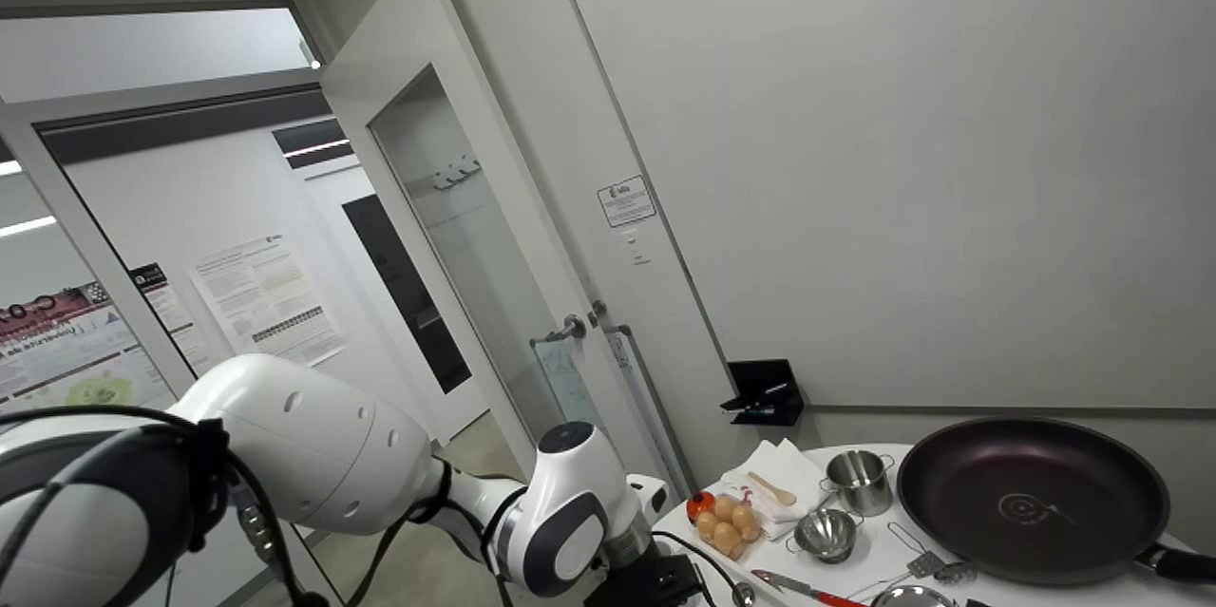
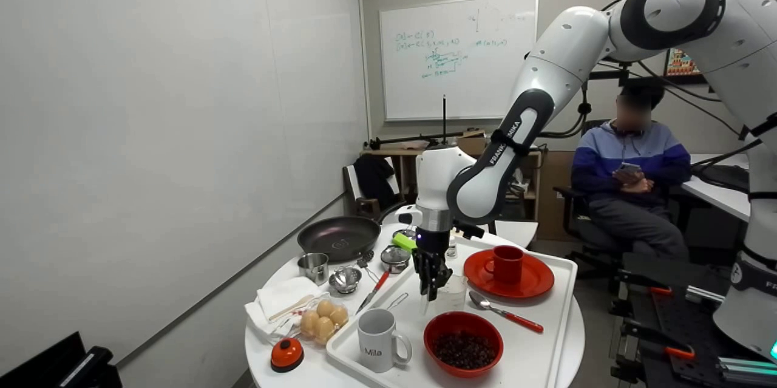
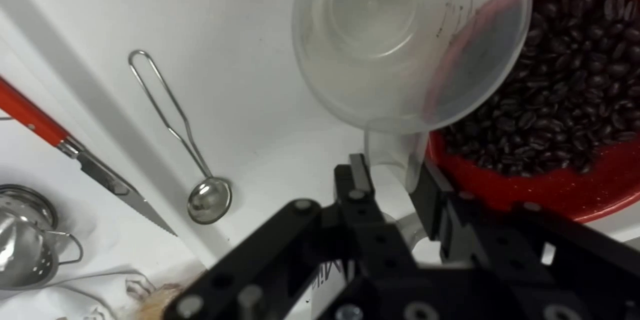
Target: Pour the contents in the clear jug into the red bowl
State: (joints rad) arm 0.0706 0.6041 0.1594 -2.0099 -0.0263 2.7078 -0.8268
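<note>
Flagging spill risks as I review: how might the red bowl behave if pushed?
The red bowl, wider than tall, would probably slide rather than tip. The dark beans inside likely add weight. Lying loose, they might spill if it tilted.

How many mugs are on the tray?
2. The grey mug is beside the red bowl; the red mug sits on the red plate. I see no more, but part of the tray is hidden.

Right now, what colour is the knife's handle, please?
The handle is orange-red, clearest in the wrist view.
</note>
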